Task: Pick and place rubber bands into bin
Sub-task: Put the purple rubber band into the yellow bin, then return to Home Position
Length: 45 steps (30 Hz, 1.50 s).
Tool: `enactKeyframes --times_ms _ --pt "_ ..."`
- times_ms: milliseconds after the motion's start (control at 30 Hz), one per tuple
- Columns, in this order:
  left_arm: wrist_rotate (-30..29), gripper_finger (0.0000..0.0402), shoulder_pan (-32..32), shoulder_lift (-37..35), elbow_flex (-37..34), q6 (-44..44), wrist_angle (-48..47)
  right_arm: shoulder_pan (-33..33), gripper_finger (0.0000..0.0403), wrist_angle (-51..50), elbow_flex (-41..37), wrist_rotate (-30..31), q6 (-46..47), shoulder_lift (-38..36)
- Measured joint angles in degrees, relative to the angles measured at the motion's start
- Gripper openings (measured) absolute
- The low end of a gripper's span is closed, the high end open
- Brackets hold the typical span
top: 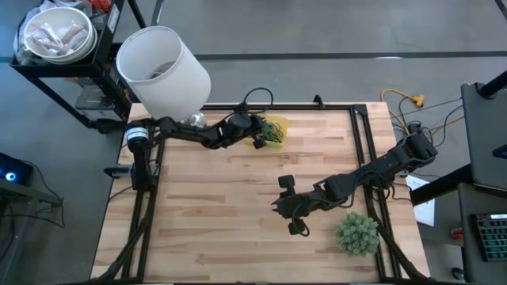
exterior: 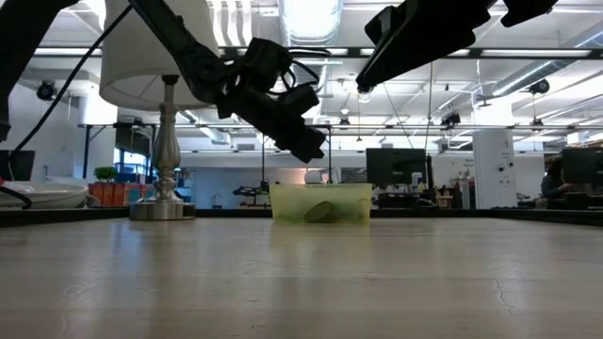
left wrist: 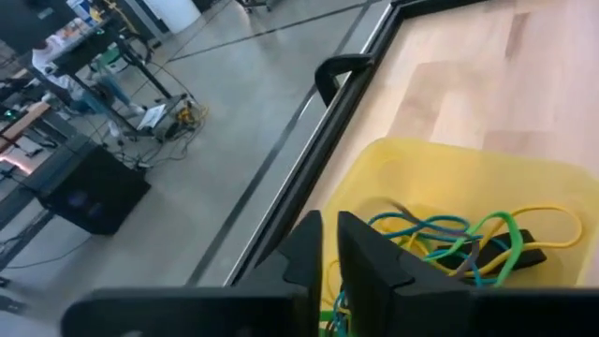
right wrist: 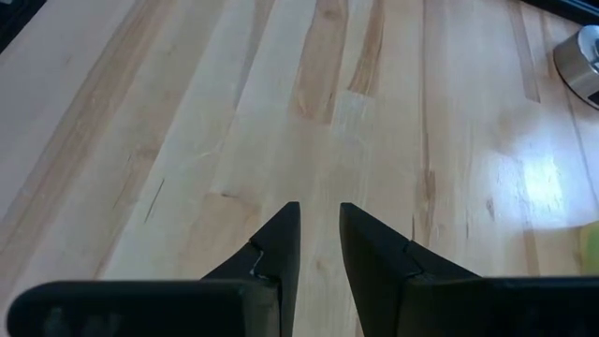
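Wooden table [top: 238, 198], yellow bin [top: 276, 131], perhaps workshop behind

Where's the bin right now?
In the high view, the bin sits at the table's far edge, near the middle, directly under the left claw, right of the white lampshade.

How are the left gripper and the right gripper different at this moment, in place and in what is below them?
The left gripper hangs at the far edge of the table, above the yellow bin that holds rubber bands; the right gripper is near the middle, over bare wooden table. The left fingers stand almost together; the right fingers show a slightly wider gap. Both are dark two-finger grippers with nothing seen between the fingers.
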Motion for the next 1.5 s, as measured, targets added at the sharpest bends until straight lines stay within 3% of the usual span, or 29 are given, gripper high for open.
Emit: enactKeyframes --times_ms 333,567,767,1167,1500 --pt "0.1 0.0100 -0.7 -1.7 -0.2 0.0 -0.2 0.0 0.0073 0.3 0.7 0.0 1.7 0.0" --pt "0.1 0.0105 -4.0 -9.0 -0.3 -0.3 -13.3 -0.4 0.0073 0.1 3.0 0.1 -1.3 0.0" --pt "0.1 0.0105 -8.3 -18.4 -0.7 -7.2 -25.6 -0.7 0.0073 -0.8 7.2 0.1 -2.1 -0.9" --pt "0.2 0.0105 -25.7 -41.6 -4.9 -9.2 -35.2 -0.7 0.0073 -6.3 11.9 0.1 -4.6 -7.1" --pt "0.2 0.0105 -41.0 -57.9 -12.7 -10.7 -32.0 -0.6 0.0073 -6.0 10.8 0.1 -7.3 -17.2"
